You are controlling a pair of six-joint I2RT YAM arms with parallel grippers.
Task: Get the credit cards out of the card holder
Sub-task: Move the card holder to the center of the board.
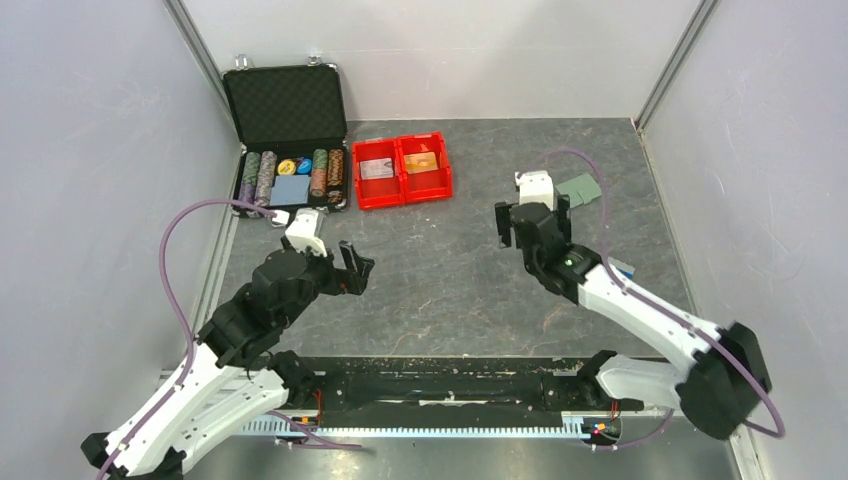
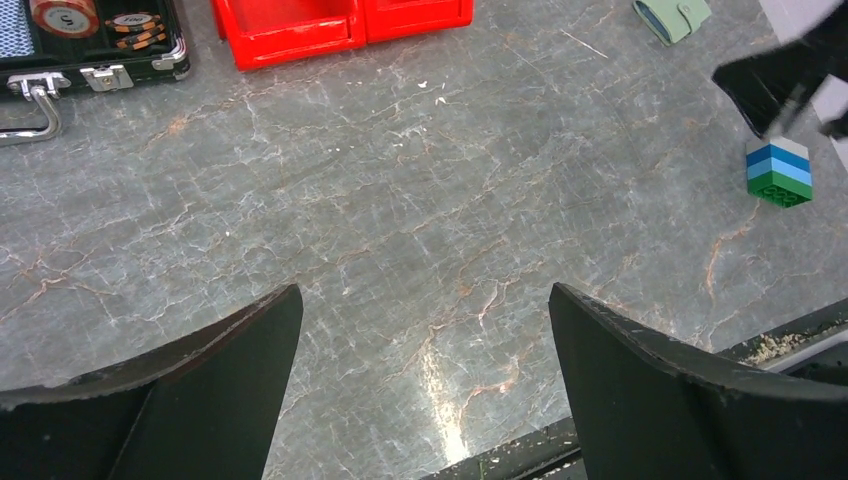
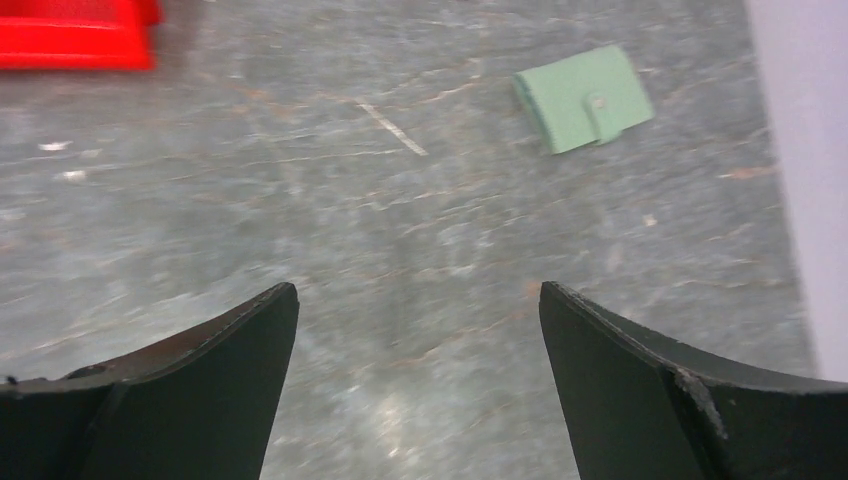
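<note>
The card holder [image 1: 582,190] lies closed on the table at the back right, a grey-green wallet with its snap tab fastened [image 3: 585,97]; it also shows as the card holder [image 2: 672,17] at the top of the left wrist view. A whitish-grey credit card [image 1: 376,169] lies in the red bin's left compartment and an orange credit card [image 1: 423,162] in its right one. My right gripper [image 1: 532,215] hovers open just left of and nearer than the holder, nothing between its jaws [image 3: 418,288]. My left gripper [image 1: 358,258] is open over bare table [image 2: 425,290].
A red two-compartment bin [image 1: 402,200] stands at the back centre. An open black poker-chip case [image 1: 288,110] sits to its left against the wall. A small stack of blue and green bricks [image 2: 779,172] stands by the right arm. Walls close both sides.
</note>
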